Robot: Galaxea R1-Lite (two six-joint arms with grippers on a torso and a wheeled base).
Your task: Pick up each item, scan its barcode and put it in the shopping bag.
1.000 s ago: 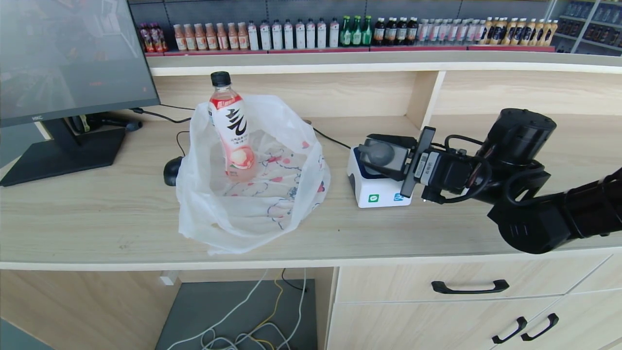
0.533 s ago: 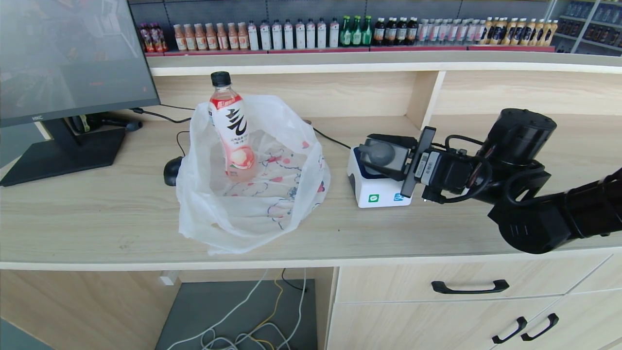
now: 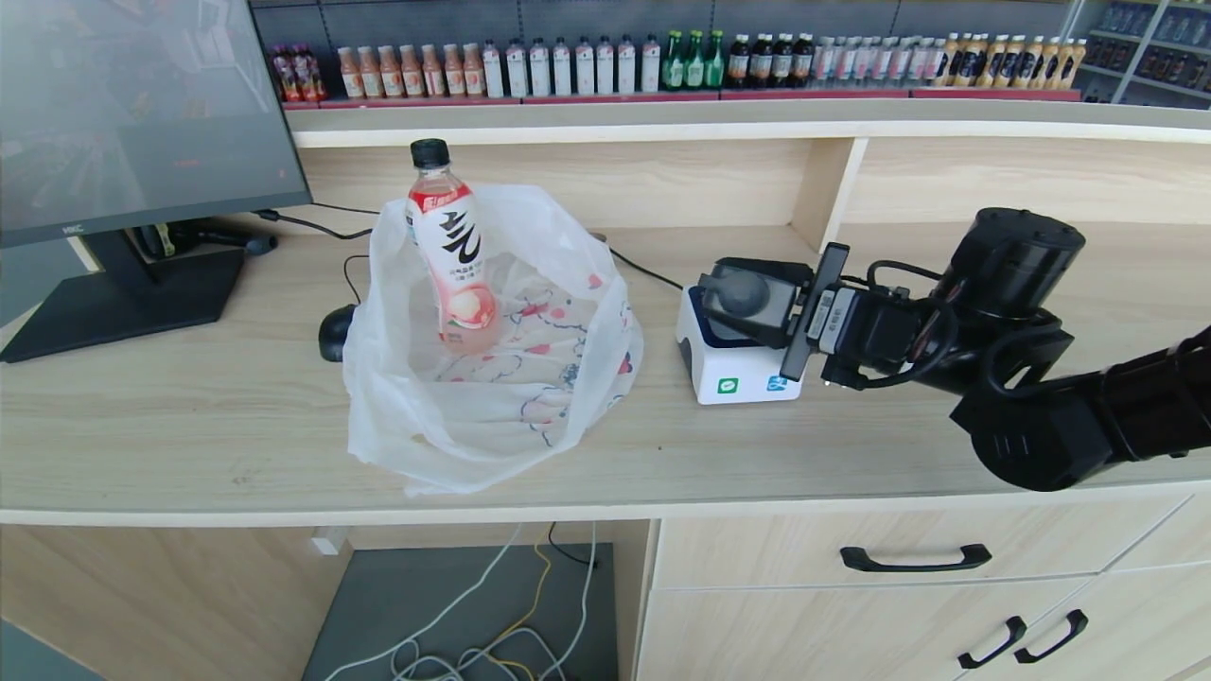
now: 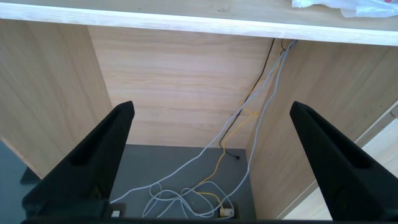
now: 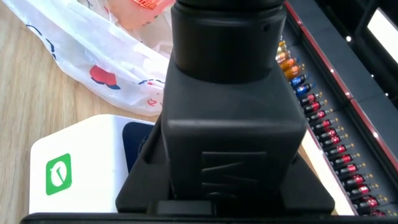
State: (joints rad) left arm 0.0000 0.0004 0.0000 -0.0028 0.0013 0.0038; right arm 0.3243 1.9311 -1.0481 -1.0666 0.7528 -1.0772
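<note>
Right gripper: clamped, I'd say, on black square-bodied bottle above white box.
Left gripper: spread wide, empty.

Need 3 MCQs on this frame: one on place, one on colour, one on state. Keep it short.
1. Where does the bottle stand?
A in the shopping bag
B on the white box
C beside the monitor

2. Its cap is:
A red
B black
C white

3. The left claw is:
A shut on a cable
B shut on the bottle
C open

Key:
1 A, the bag's walls surround the bottle.
2 B, a black cap tops the neck.
3 C, its fingers stand wide apart with nothing between.
</note>
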